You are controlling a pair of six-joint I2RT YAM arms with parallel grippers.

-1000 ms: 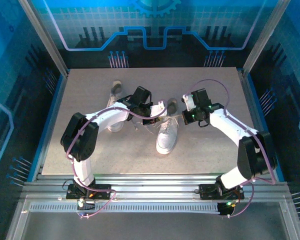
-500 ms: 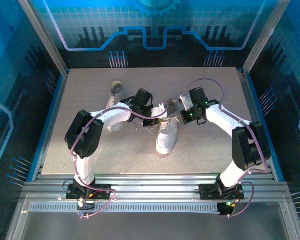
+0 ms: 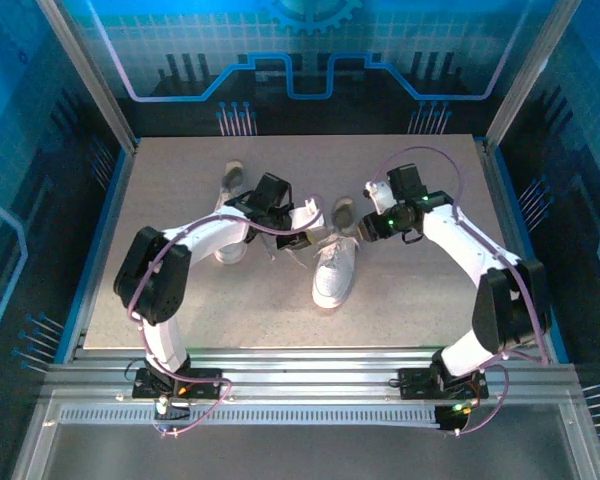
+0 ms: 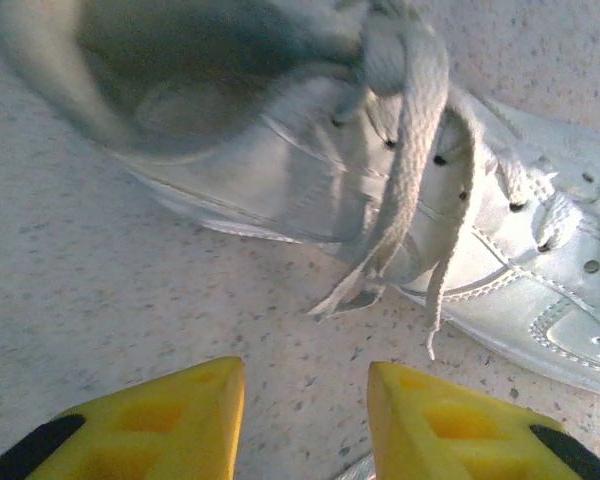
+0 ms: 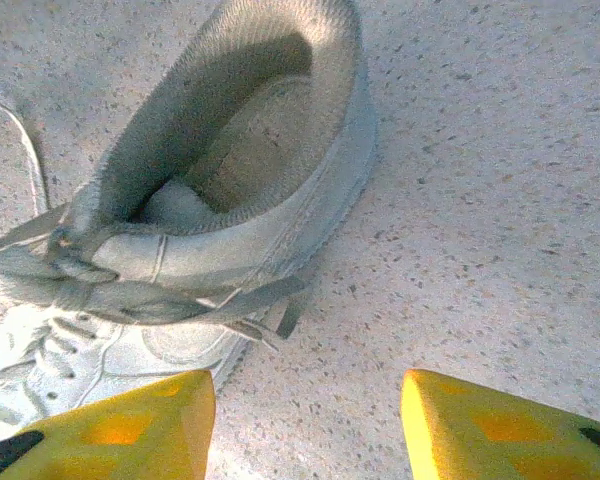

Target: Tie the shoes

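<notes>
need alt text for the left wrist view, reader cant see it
A white sneaker lies on a speckled table, its dark opening at upper left and loose white laces trailing down its side. The left gripper shows two yellow fingertips at the bottom edge, parted, nothing between them.

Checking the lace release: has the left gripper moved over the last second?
Yes: the left gripper drew back slightly leftward from the middle shoe, which stayed put.

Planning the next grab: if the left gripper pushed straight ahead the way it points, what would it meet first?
Most likely the lace ends hanging off the shoe, then the shoe's side. The left gripper is open, with bare table before them; depth is unclear.
</notes>
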